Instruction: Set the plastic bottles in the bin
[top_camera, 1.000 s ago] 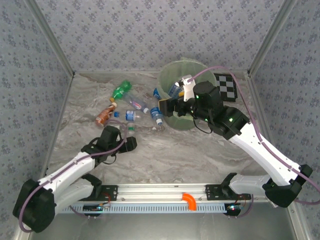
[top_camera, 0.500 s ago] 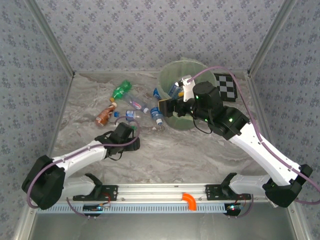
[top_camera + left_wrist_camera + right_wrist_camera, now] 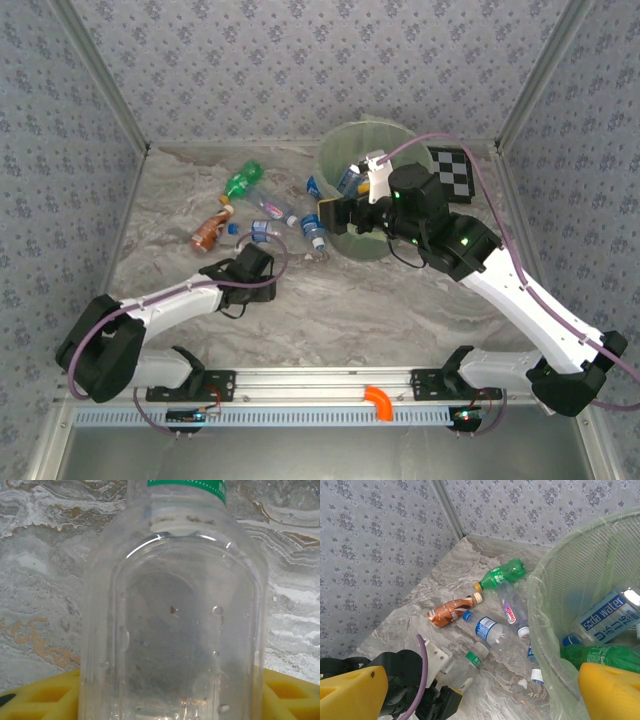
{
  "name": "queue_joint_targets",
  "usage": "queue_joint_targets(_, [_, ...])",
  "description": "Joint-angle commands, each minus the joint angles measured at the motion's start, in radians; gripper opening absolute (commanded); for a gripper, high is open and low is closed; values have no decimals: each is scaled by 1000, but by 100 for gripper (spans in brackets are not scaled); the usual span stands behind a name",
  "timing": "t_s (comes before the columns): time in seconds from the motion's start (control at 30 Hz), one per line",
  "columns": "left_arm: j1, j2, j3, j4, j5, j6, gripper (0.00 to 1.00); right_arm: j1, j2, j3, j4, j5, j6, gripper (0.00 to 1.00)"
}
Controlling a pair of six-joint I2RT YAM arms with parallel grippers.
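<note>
One R gripper (image 3: 333, 214) wide by bin (image 3: 395, 135)

Grey-lilac wallpaper with a repeating floral print (image 3: 300, 60) covers the three walls closing in the back, left and right. Slim bare-metal posts (image 3: 100, 75) run down the two far corners. The marbled grey, white and tan tabletop (image 3: 380, 310) is evenly lit, with soft shadows. A small black-and-white checkerboard card (image 3: 455, 172) lies flat near its far right corner.
</note>
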Motion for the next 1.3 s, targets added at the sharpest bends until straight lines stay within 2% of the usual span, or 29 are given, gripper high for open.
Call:
queue_joint_targets(0.0, [-17,-50,23,-27,-14,3,55,9,-15,-10,-3,7,13,100])
queue_joint_targets(0.17, [-26,-235,5,18,51,0,51,-4,-33,-33,30,-31,48,100])
queue_joint_targets(0.3, [-36,-374,9,48,112,27,50,-46,-33,-54,88,-147,96,99])
queue_joint_targets(0.5, [-76,-522,40,107,197,104,50,-57,45,-18,148,-267,149,82])
queue_joint_targets(0.7, [-135,-575,82,118,203,198,50,-29,172,83,116,-360,177,66])
queue_joint_targets(1.0, [-156,-636,119,104,205,217,50,46,303,193,19,-315,151,62])
queue_joint_targets(1.27, [-158,-693,127,87,210,227,49,86,389,284,-54,-266,135,63])
